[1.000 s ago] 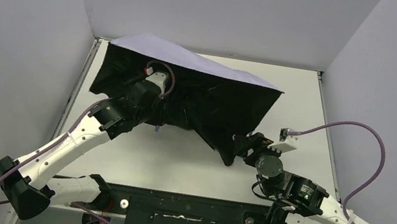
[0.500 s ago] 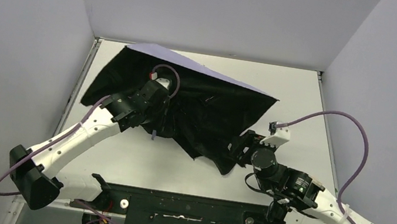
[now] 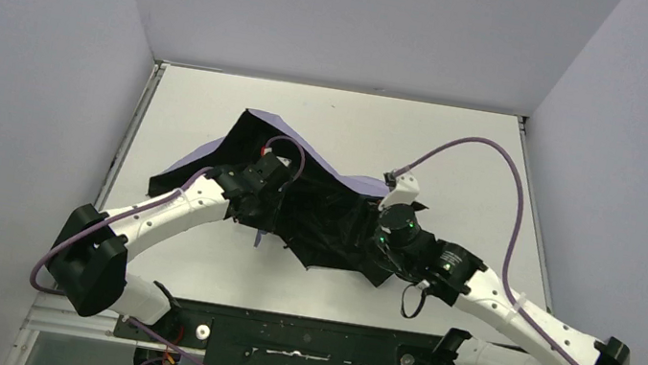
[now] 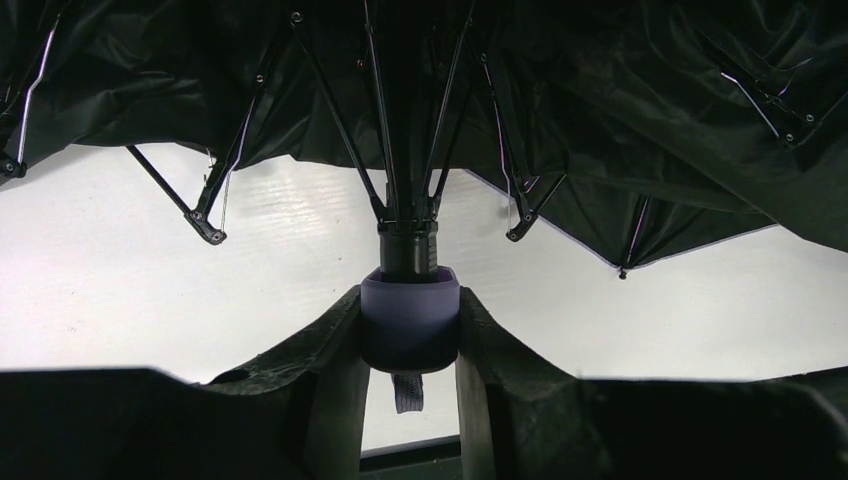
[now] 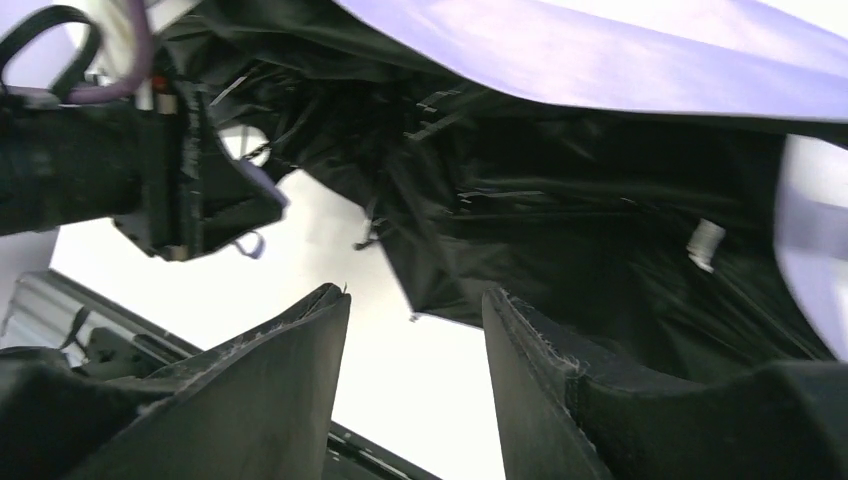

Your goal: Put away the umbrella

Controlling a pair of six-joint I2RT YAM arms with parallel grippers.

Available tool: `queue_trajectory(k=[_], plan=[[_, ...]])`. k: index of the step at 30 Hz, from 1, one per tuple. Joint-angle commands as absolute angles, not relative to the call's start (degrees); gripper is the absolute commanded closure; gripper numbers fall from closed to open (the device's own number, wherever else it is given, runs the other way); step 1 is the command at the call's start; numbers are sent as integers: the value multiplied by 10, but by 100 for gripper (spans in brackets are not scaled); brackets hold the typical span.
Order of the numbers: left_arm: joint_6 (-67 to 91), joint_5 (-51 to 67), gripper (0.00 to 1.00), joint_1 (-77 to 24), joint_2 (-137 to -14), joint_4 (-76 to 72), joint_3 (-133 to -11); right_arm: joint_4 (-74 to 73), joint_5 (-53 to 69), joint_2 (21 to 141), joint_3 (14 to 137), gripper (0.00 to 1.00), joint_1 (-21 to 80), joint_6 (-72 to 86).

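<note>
Because the right gripper (image 5: 415, 305) stands with its jaws apart and nothing between them, just short of the loose black lining (image 5: 560, 200), closing could pinch fabric or snag a thin rib (image 4: 340, 130) and bend it. The umbrella (image 3: 316, 210) lies half-collapsed on the table (image 3: 460, 154) between both arms, its lavender knob handle (image 4: 410, 325) clamped squarely in the left gripper (image 4: 408, 305), with its canopy spreading away beyond the fingers.
</note>
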State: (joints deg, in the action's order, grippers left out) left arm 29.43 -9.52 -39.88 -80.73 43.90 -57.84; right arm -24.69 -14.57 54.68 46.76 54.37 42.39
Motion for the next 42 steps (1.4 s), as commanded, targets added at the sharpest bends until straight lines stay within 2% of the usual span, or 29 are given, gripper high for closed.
queue_trajectory(k=[1, 7, 13, 15, 20, 25, 30, 36, 42], plan=[[271, -64, 100, -398, -794, 383, -572, -143, -57, 624, 523, 48, 538, 410], [258, -58, 100, -407, -786, 377, -549, -104, -28, 725, 571, 51, 510, 421], [253, -47, 56, -410, -723, 360, -516, -108, 12, 749, 594, 53, 471, 421], [249, -44, 46, -410, -689, 365, -513, -126, 15, 739, 597, 51, 463, 408], [233, 5, 33, -411, -596, 382, -522, -167, 31, 704, 594, 46, 438, 383], [227, 75, 31, -413, -511, 407, -556, -184, 87, 675, 602, 44, 417, 354], [212, 90, 32, -413, -484, 452, -664, -230, 128, 646, 639, 39, 415, 306], [173, 30, 33, -406, -534, 509, -812, -322, 40, 619, 681, 37, 412, 268], [135, -72, 34, -351, -610, 559, -887, -431, -111, 627, 720, 39, 395, 275]])
